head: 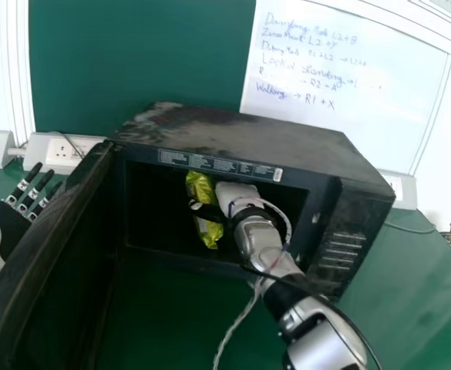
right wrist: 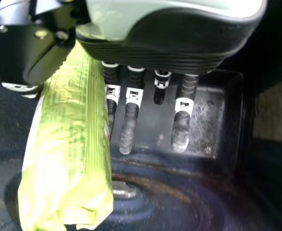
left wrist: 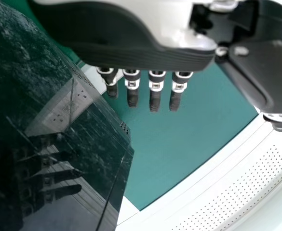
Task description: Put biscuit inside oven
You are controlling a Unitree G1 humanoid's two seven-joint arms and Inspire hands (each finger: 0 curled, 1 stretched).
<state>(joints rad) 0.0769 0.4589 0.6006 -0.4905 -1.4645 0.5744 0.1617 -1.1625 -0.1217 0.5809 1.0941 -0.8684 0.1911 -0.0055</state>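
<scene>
At far left in the head view, the left hand is outside the oven door, fingers extended and apart; the left wrist view also shows them straight. The door stands swung open, its upper edge slanting from the oven towards the near left corner. Right of it, the opening's left edge is well apart from the biscuit pack, with dark open room between them. The pack is within the opening, near its middle, its upper end below the upper frame. The right hand is just to the pack's right, inside the cavity, thumb crossing the pack's front and the fingers beside the pack, gripping it between them. Its forearm passes over the opening's lower edge, near the right-hand end, leaving a narrower gap to the right frame than lies on the left. A pale cable hangs beside the forearm, in front of the oven. Farther right, the vented front panel adjoins the frame, and the green table extends beyond the oven's side. As to the pack: bright yellow-green wrapper, elongated, standing lengthwise with a slight tilt, creased, with a ridged seam along its length and a crumpled end in the right wrist view.
</scene>
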